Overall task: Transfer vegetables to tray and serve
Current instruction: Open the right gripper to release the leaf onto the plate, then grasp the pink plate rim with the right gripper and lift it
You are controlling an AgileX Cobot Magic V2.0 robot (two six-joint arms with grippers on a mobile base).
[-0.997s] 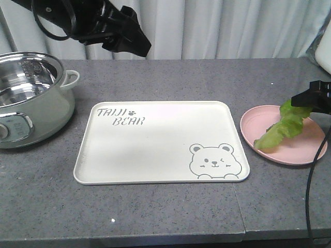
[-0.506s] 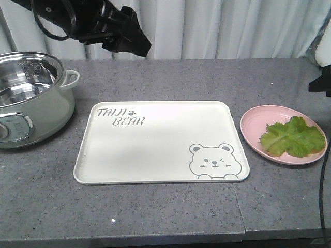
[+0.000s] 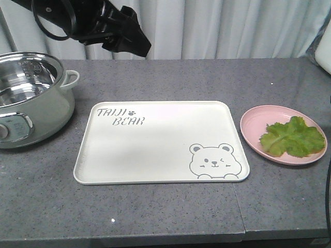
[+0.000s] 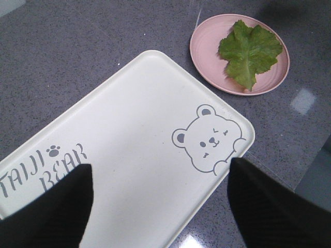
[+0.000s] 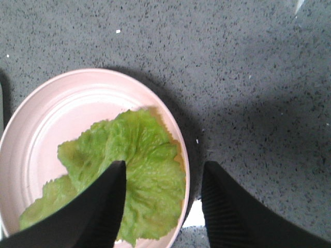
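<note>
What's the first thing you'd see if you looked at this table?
Probably the big cream tray in the middle, with a winking bear in its corner. Then the bright green lettuce leaves on the pink plate to its right, and the shiny pot on the left.

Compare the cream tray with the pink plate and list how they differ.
The tray is rectangular with rounded corners; the plate is round. The tray is cream-white with grey lettering and a bear drawing; the plate is plain pink. The tray is clearly larger than the plate. The tray holds nothing; the plate holds the lettuce. Both are shallow, rimmed and lie flat on the grey countertop.
</note>
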